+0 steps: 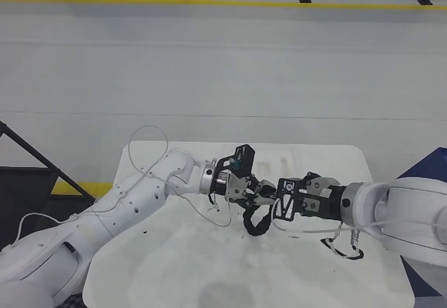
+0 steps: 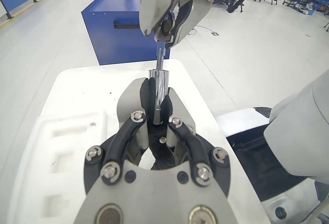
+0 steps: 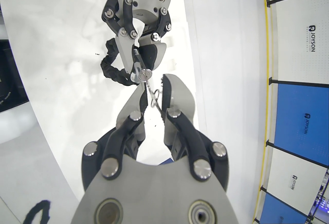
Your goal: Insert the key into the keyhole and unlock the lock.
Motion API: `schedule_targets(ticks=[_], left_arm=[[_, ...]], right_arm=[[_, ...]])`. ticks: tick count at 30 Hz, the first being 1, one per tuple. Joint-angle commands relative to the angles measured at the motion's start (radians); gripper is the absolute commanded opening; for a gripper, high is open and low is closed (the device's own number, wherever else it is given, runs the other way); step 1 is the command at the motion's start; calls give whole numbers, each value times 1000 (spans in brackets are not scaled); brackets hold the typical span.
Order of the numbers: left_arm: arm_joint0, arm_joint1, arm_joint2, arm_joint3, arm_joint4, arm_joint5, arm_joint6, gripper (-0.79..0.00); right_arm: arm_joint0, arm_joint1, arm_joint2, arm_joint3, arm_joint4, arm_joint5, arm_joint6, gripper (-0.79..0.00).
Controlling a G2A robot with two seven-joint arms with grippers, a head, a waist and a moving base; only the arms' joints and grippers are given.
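My left gripper (image 2: 157, 91) (image 1: 256, 191) is shut on the lock's chrome cylinder (image 2: 160, 86) (image 3: 144, 75), holding it above the white table (image 1: 169, 262). The lock's black cable (image 3: 113, 73) (image 1: 255, 222) loops down from the lock. The key (image 2: 160, 54) (image 3: 148, 88) has its blade tip at the keyhole in the cylinder's end face. A small key ring (image 3: 155, 96) hangs beside it. My right gripper (image 3: 154, 92) (image 2: 162, 36) (image 1: 282, 202) faces the left one, and its fingers stand apart around the key's head, which lies against one pad.
A white foam tray (image 2: 64, 137) with recesses lies on the table beside my left arm. A blue cabinet (image 2: 115, 14) stands just past the table's edge. A thin black loop (image 1: 344, 248) of cable hangs above the table from my right arm.
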Motion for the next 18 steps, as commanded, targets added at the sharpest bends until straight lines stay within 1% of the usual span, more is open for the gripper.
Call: schedule_targets(ticks=[1,7,14,18], left_arm=[[-3,1,6,-1,-1,0,3,-785],[-15,1,24,-1,-1,0,13,-785],[-23,2,33,4,12,0,33,-785],[-25,1,35,6,22,0,43,-785]], right_arm=[[-4,1,5,1,15,17,0,-785],[-13,1,19,10,84,78,-8,-785],[-28,0,39,40,173,211,-6,-785],[-31,0,45,47,206,258,11,-785]])
